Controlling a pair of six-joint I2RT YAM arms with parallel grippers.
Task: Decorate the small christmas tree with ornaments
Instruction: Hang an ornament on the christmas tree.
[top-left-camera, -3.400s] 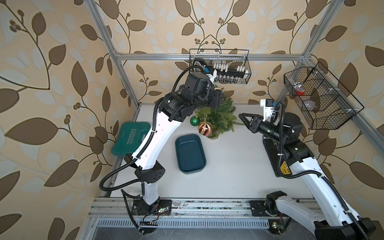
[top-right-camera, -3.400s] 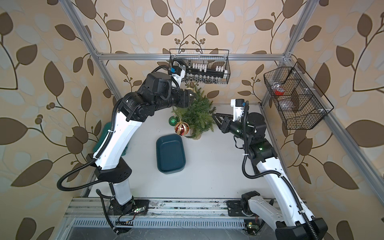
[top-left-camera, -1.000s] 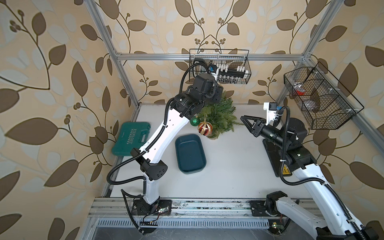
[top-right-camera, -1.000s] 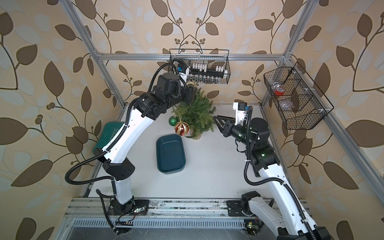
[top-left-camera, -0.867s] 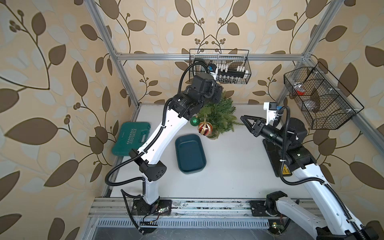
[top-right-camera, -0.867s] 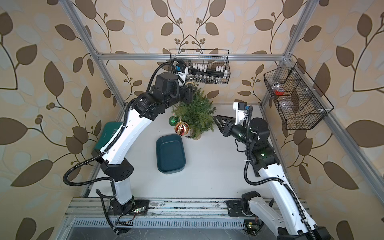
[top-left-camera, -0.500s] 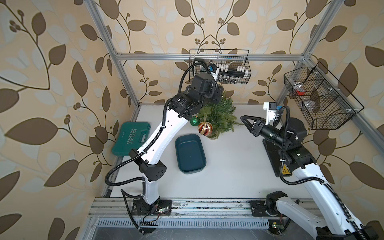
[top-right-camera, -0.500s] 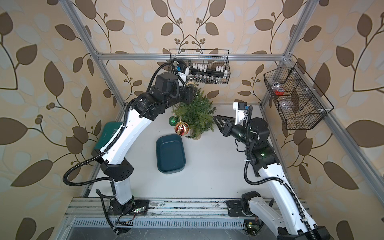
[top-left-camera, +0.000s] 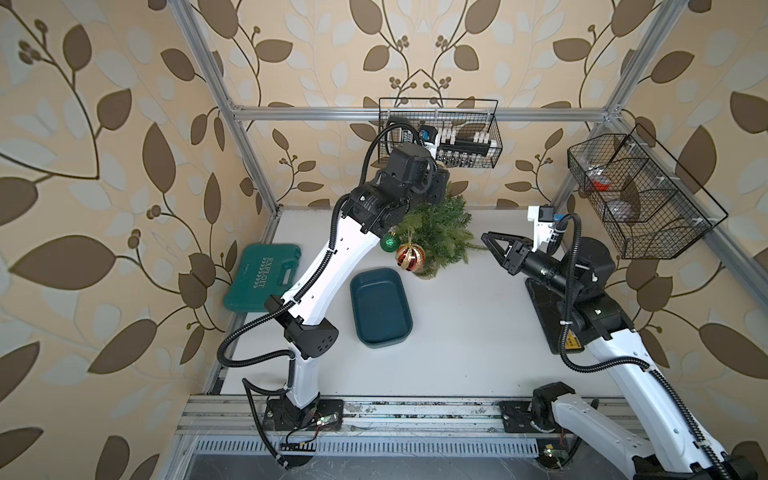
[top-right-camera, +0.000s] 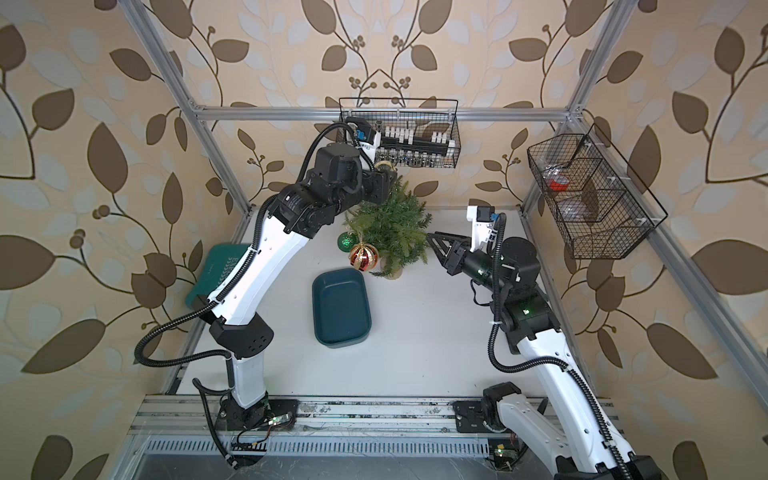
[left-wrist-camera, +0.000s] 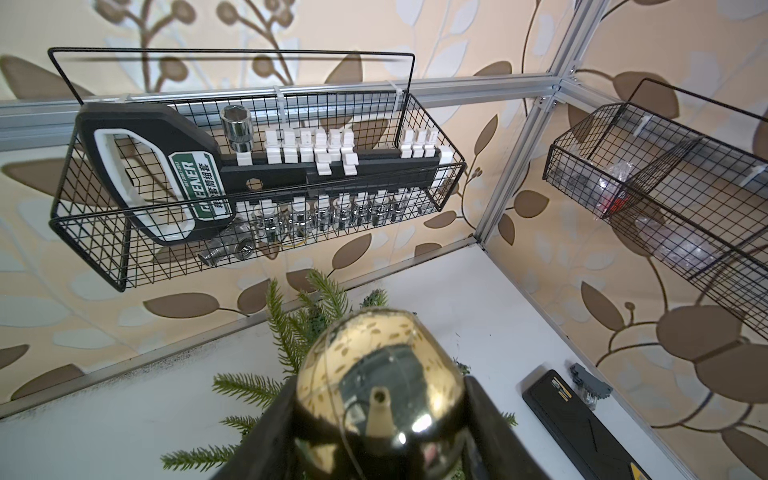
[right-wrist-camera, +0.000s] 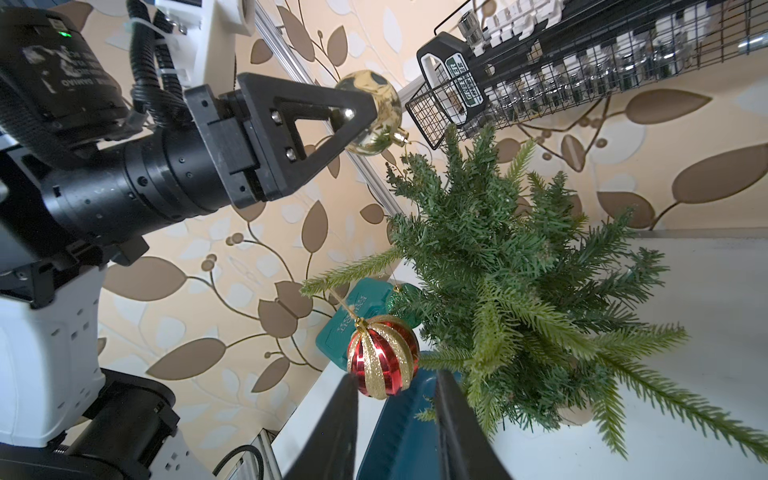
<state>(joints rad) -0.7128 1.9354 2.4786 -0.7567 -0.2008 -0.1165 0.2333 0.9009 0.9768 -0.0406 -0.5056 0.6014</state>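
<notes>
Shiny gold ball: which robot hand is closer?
Left. The left gripper clamps the shiny gold round bauble at the treetop; the right gripper hovers apart, beside the small green fir.

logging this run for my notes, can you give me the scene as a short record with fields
tree: small christmas tree, upright at the back of the table
hung: red ornament and green ornament, on branches on the left arm's side
left gripper: fingers shut on gold ornament, beside the treetop
right gripper: fingers apart, holding nothing, beside the tree
tray: blue tray, no ornaments in it
left to do: hang the gold ornament
</notes>
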